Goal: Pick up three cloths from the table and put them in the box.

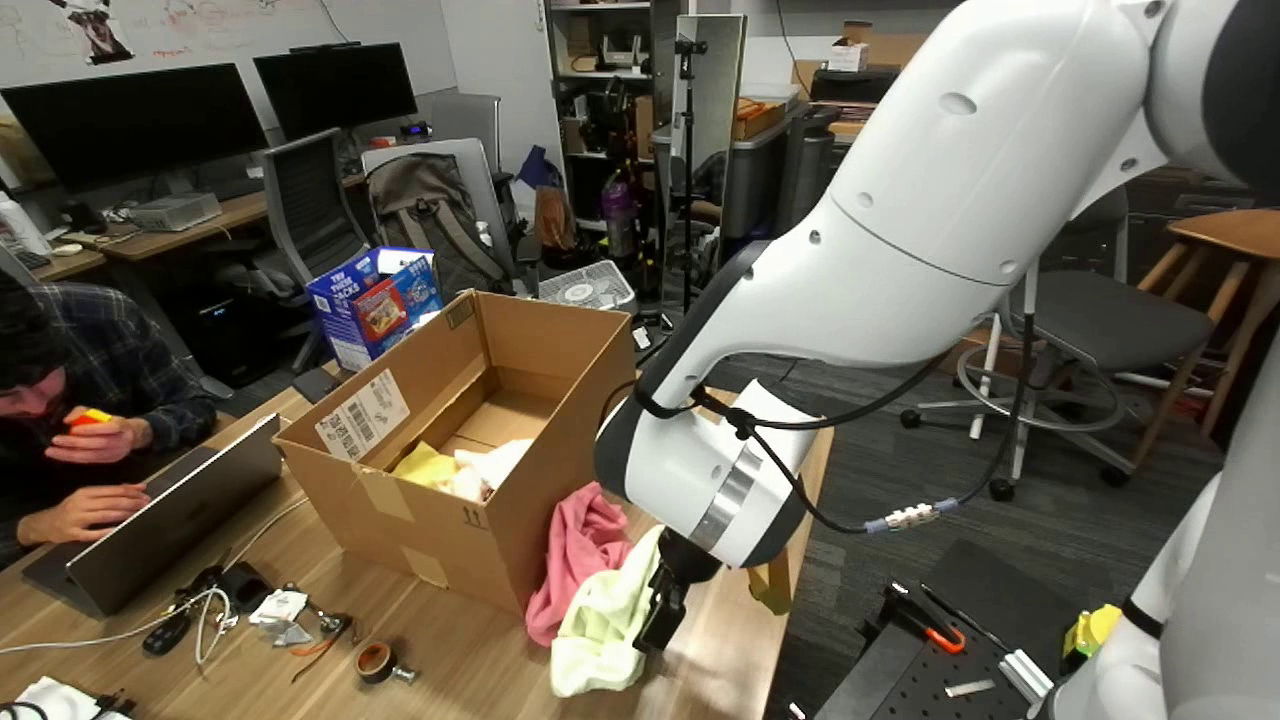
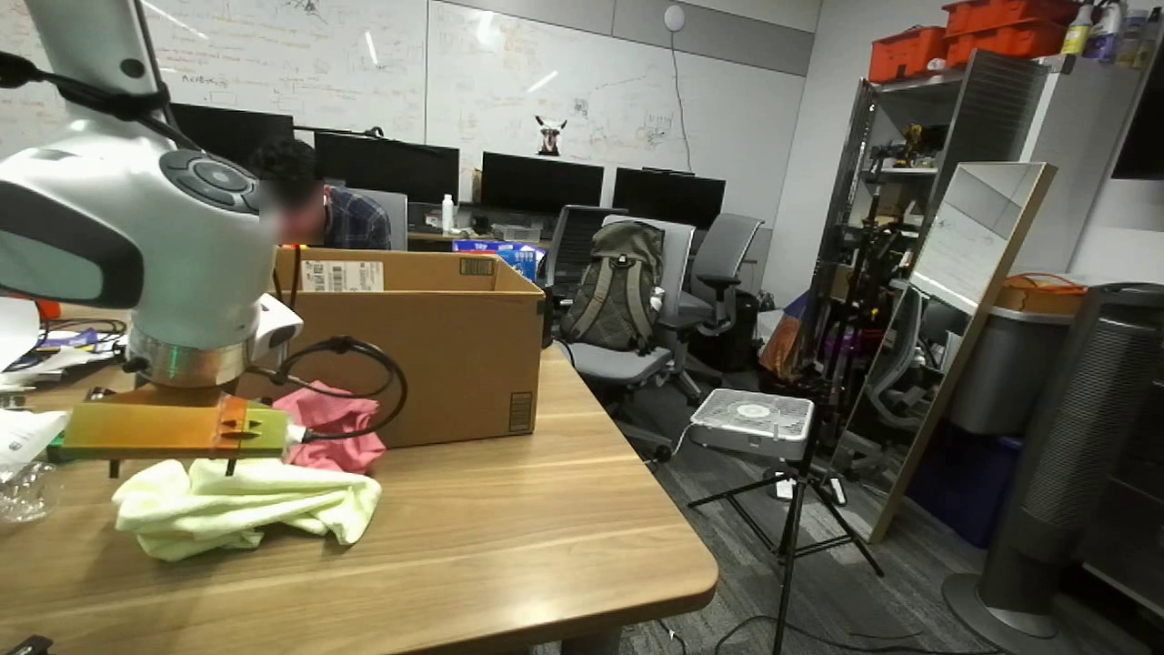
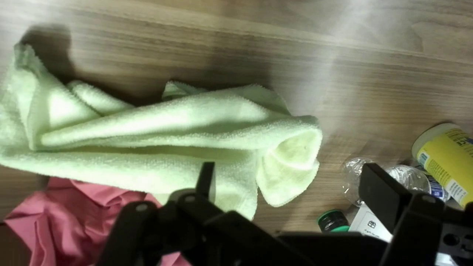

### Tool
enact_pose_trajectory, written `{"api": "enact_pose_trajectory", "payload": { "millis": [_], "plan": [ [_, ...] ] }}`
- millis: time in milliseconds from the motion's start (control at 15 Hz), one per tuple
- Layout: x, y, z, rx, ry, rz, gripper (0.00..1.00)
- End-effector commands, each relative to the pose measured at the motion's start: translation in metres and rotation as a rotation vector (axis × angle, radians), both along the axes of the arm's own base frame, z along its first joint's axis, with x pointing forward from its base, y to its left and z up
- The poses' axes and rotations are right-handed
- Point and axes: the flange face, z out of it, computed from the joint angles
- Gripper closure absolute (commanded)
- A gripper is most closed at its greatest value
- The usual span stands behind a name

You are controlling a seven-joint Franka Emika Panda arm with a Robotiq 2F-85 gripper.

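Gripper: spread, empty.
Pale yellow-green cloth: wrist-view centre left; I'd centre, rotate across folds, pinch.
Pink cloth: lower left; avoid.

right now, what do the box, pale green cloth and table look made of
Box: brown matte cardboard; printed arrows, taped front. Pale green cloth: fuzzy towelling, maybe microfibre; nap shows. Table: low-sheen wood or wood-look laminate; visible grain, soft glare.
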Motion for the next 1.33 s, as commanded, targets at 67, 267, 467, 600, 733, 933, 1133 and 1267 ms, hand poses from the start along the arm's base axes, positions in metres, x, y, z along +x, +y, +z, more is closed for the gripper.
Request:
{"api": "enact_pose_trajectory", "payload": {
  "millis": [67, 267, 467, 600, 733, 933, 1133, 1267],
  "plan": [
    [0.005, 0.017, 0.01, -0.058, -0.109, 0.029, 0.0],
    [0.004, 0.023, 0.013, -0.081, -0.151, 0.044, 0.0],
    [0.004, 0.025, 0.012, -0.101, -0.176, 0.053, 0.0],
    [0.005, 0.025, 0.009, -0.108, -0.189, 0.057, 0.0],
    [0.007, 0.024, 0.003, -0.114, -0.197, 0.058, 0.0],
    [0.01, 0.021, -0.009, -0.13, -0.211, 0.058, 0.0],
    [0.011, 0.018, -0.026, -0.157, -0.222, 0.06, 0.0],
    [0.009, 0.017, -0.038, -0.173, -0.225, 0.06, 0.0]
  ]
}}
